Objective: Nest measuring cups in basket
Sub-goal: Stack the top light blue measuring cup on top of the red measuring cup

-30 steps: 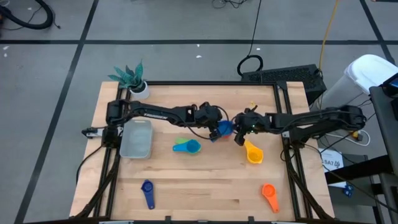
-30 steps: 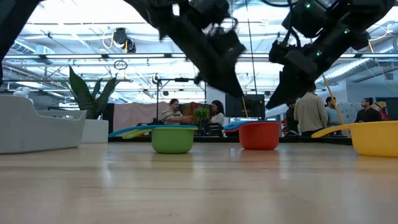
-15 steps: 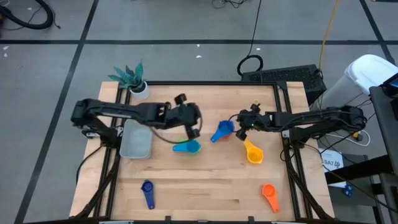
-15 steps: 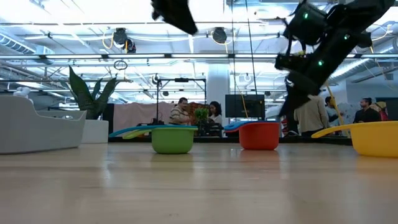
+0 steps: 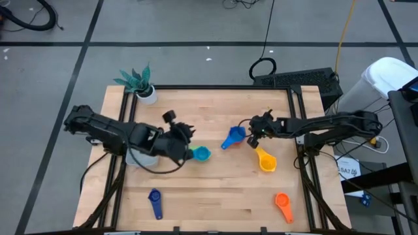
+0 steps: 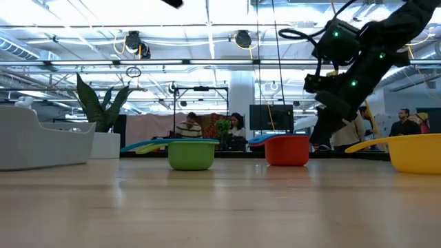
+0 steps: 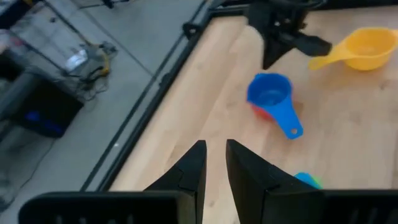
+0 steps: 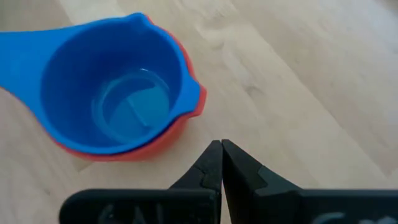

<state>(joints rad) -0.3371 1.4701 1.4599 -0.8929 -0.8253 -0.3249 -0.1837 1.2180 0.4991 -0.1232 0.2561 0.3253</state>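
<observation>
A blue measuring cup [image 5: 233, 137] sits nested in a red one [image 8: 180, 134] at mid-table. My right gripper [image 5: 253, 137] is shut, its tips [image 8: 221, 148] just beside the red rim and a little apart from it. My left gripper [image 5: 188, 136] hangs raised over the table's left half, narrowly open with nothing between its fingers [image 7: 214, 155]. A light blue cup [image 5: 201, 154] rests in a green cup [image 6: 191, 154] just below it. Yellow [image 5: 264, 160], orange [image 5: 282, 205] and dark blue [image 5: 155, 201] cups lie singly. The basket [image 5: 138, 158] is mostly hidden under my left arm.
A small white pot with a plant [image 5: 144, 90] stands at the far left corner. Black frame rails run along the table's left and right edges. Bare wood lies along the near side between the dark blue and orange cups. People stand in the room beyond the table.
My left gripper has drawn back from the blue cup toward the table's left edge and risen, turning as it went. The blue cup stays nested in the red one. My right gripper has tipped slightly lower beside that pair.
</observation>
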